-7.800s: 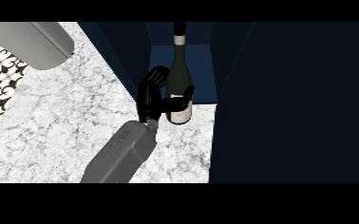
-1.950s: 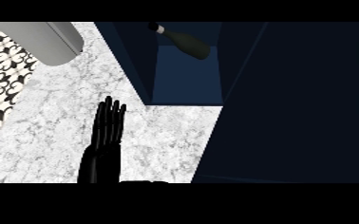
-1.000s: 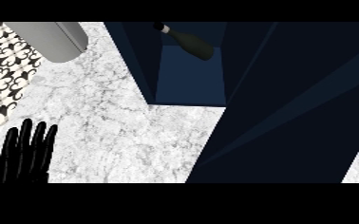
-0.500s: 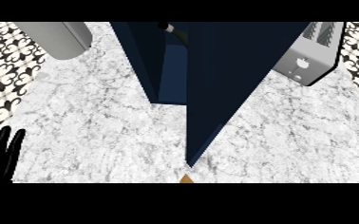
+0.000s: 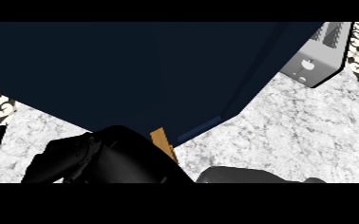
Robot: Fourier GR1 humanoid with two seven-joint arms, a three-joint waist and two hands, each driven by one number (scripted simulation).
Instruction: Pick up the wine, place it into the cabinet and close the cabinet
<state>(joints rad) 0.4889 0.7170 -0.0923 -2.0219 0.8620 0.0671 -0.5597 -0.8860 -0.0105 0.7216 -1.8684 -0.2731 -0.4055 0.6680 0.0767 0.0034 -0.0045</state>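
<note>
The dark navy cabinet door (image 5: 140, 71) fills most of the view and covers the cabinet's inside. No wine bottle shows anywhere; the door hides where it lay. My right hand (image 5: 112, 159) is a black mass at the lower middle, right up against the door's lower edge, next to a small wooden handle (image 5: 160, 141). Its grey forearm (image 5: 252, 175) comes in from the lower right. My left hand does not show.
A silver toaster (image 5: 319, 61) stands at the upper right on the white marbled counter (image 5: 294, 128). A strip of patterned black-and-white surface (image 5: 5, 108) shows at the left edge.
The cabinet door has swung across and now covers the opening where the bottle lay. My right hand has come in against the door. The left hand has gone out at the left edge.
</note>
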